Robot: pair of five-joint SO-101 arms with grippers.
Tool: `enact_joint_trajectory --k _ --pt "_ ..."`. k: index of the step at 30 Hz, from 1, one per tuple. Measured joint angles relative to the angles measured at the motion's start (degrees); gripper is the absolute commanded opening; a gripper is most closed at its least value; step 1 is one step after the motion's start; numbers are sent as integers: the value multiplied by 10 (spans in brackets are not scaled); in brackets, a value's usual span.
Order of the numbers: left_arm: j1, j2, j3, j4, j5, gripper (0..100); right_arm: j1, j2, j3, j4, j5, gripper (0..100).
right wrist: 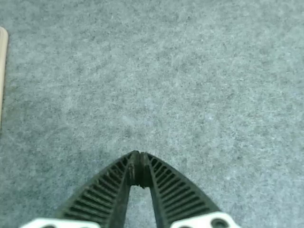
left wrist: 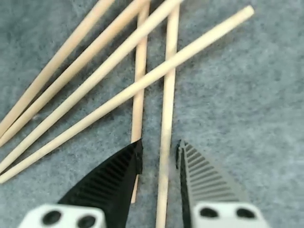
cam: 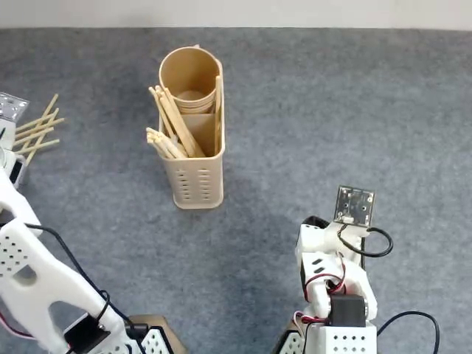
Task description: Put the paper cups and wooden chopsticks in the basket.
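Loose wooden chopsticks [cam: 37, 133] lie fanned on grey mat [cam: 332, 110] at the table's left edge, well apart from the basket [cam: 195, 184], which holds paper cups [cam: 188, 74] and other chopsticks [cam: 173, 125]. Left gripper [left wrist: 159, 152] is nearest, parted, straddling one chopstick [left wrist: 166, 118] whose long axis runs straight ahead between the jaws. Right gripper [right wrist: 140, 168] is clenched, empty, and over bare mat.
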Motion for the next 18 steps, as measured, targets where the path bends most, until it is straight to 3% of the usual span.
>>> enact_joint_trajectory --k 6,18 --pt "1 -9 -18 9 4 141 0 0 0 0 0 5" --pt "-25 -57 -208 119 191 141 0 0 0 0 0 5"
